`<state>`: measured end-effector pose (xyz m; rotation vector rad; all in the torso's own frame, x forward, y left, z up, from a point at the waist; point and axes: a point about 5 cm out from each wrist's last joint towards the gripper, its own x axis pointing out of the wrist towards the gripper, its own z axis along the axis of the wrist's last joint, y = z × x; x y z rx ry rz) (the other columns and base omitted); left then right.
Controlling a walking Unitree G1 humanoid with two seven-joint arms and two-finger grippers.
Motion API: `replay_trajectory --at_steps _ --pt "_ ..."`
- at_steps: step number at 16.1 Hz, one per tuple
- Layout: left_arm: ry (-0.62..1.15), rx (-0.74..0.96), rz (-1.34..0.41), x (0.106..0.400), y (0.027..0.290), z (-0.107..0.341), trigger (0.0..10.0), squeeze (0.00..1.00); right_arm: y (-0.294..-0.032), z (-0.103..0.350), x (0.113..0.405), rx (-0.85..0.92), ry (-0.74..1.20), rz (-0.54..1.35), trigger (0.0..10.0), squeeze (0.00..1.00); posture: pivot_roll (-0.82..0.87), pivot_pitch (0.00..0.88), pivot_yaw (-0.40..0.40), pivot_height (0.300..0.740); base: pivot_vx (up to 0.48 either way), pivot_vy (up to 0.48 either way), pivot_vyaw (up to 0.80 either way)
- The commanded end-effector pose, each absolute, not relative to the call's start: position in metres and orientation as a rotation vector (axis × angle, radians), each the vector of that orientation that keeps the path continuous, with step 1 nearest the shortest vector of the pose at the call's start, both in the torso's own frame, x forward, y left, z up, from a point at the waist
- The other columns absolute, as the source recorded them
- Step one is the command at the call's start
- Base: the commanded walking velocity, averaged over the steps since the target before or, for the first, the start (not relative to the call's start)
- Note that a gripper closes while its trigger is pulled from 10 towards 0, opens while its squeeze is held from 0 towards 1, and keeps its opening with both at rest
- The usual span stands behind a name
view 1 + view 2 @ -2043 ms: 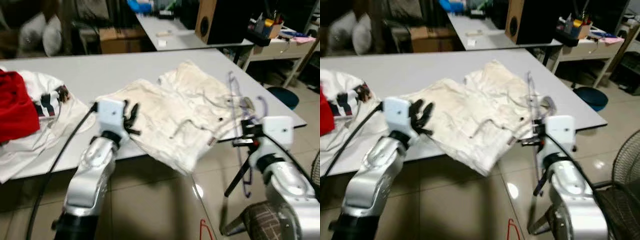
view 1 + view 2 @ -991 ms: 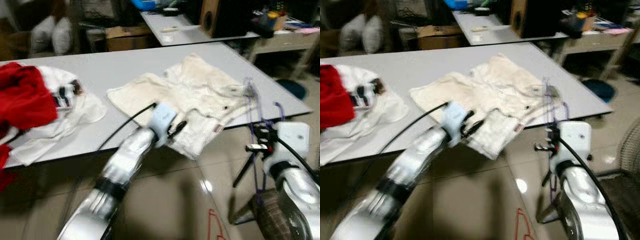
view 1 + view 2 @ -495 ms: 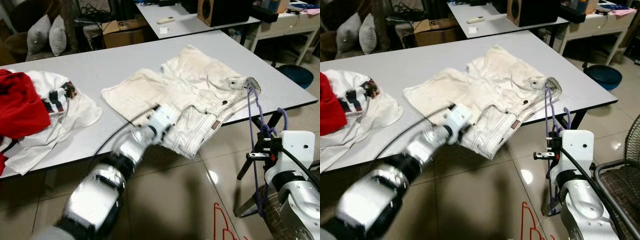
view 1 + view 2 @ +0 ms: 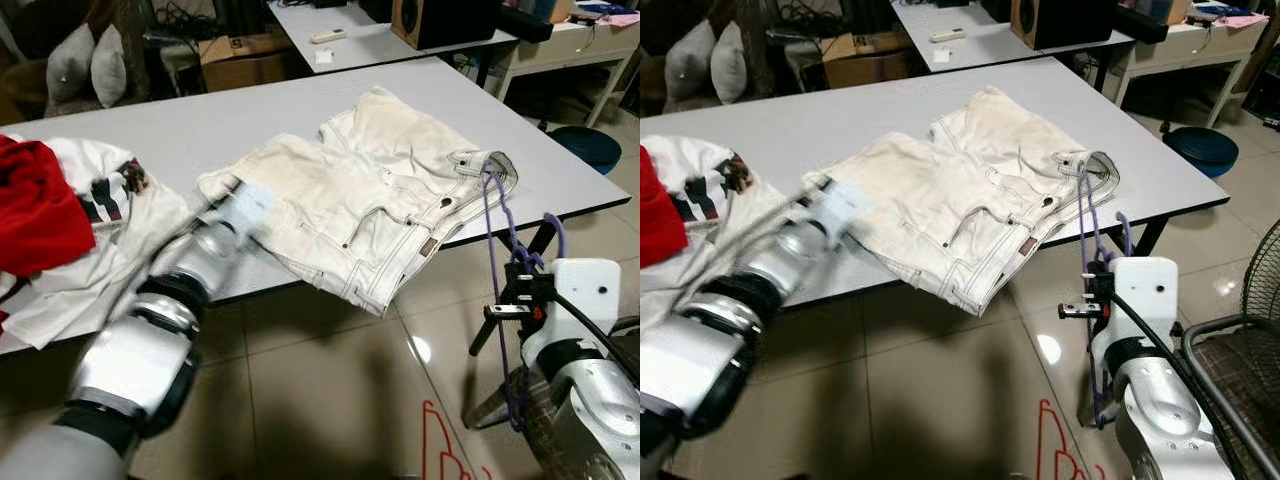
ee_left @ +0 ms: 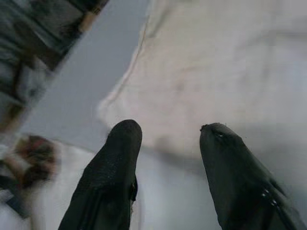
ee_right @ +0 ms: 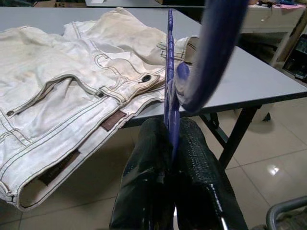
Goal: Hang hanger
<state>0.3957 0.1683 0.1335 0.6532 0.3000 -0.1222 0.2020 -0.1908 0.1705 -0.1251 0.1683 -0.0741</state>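
A: Start from the left. Where was the left pincer [image 5: 168, 158]?

B: Over the desk [image 4: 200, 125], at the near-left hem of the cream shorts [image 4: 370, 190]. In its wrist view the two black fingers [image 5: 112, 177] stood apart with nothing between them, cloth just beyond the tips. The arm was blurred in the head views. To that pincer's left lay a white printed garment [image 4: 110, 200] and a red one [image 4: 35, 205], neither of them in the way.

A: And the hanger?

B: The purple hanger [image 4: 1087, 250] was well to the right of the left pincer, gripped by the right pincer [image 6: 170, 143], whose fingers were closed on its wire. That pincer sat off the desk's near-right edge, higher than the desktop. The hanger's long axis ran roughly upright from the pincer, up and slightly away, and its top reached the waistband of the shorts at the desk's corner. Whether it was threaded through the waistband or only touching it, I could not tell.

A: So which arm mattered?

B: The right, I'd judge, since it already carried the hanger; the left was only near the cloth.

A: Anything obstructing?

B: The desk edge and a dark leg [image 6: 235, 132] stood just beyond the right pincer, and a wire fan guard [image 4: 1230, 370] to its right. I saw no rail to hang on.
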Motion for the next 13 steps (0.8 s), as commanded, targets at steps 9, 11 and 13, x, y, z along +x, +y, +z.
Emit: replay_trajectory --at_steps 9,11,13 --pt "0.321 0.414 -0.668 0.374 0.075 0.107 10.0 0.0 -0.18 0.18 0.185 -0.144 0.168 0.055 10.0 0.0 -0.23 0.123 0.084 0.74 0.0 0.0 0.0" --pt "0.349 0.438 -0.604 0.374 0.084 0.103 10.0 0.0 -0.179 0.182 0.175 -0.16 0.184 0.104 10.0 0.0 -0.25 0.153 0.072 0.74 0.0 0.0 0.0" --pt "0.362 0.492 -0.511 0.376 0.1 0.1 10.0 0.0 -0.18 0.184 0.162 -0.171 0.215 0.127 10.0 0.0 -0.28 0.199 0.063 0.74 0.0 0.0 0.0"
